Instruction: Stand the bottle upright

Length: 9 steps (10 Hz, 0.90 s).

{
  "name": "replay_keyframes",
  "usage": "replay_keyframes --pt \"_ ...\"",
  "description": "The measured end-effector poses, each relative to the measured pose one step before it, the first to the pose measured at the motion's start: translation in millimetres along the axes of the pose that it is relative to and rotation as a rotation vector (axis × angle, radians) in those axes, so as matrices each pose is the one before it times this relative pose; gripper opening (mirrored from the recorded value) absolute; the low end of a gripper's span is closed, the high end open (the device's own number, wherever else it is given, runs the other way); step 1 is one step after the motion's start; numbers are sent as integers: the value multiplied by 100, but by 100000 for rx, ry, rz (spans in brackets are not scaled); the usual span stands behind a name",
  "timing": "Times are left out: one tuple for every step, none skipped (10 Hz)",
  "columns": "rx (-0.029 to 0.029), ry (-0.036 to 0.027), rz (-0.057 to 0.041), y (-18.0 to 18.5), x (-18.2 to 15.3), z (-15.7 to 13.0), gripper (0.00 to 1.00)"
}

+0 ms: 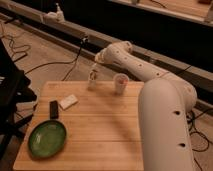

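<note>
the bottle (92, 79) stands at the far edge of the counter (100, 130), left of the cup (120, 83) and well apart from it. it looks upright, or close to it — a slight lean cannot be ruled out.

the end effector (93, 68) hangs directly over the bottle's top, at the end of the white arm (135, 67) reaching in from the right. whether its fingers are spread, pressed together or pinching the bottle's neck cannot be told from where i stand; contact with the bottle cannot be confirmed either.

handling judgement: the bottle is slim, small and plastic, so likely light and easy to knock over. its narrow base gives little margin, and the far counter edge is just behind it. the wall is probably smooth and may slip under a weak pinch. the best hold would be across the body near the upper part or neck, squeezing gently — a hard squeeze could dent thin plastic.

also on the counter: a white block (68, 102), a dark object (53, 109) beside it, and a green plate (47, 138) at the near left. none is near the bottle.
</note>
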Motion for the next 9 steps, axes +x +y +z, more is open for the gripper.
replay_keyframes --pt "254 -117 -612 51 15 16 1" --pt "360 23 -733 67 83 -12 0" --pt "360 46 -493 5 71 -38 0" --pt "562 111 -620 -54 100 -43 0" --pt "823 32 -658 -174 47 -53 0" --pt "846 -118 -717 -168 -7 -62 0" --pt "621 -264 -547 -128 -41 -19 0" --pt "805 -440 -700 -159 -79 40 0" --pt "1125 -514 -865 -277 -106 91 0"
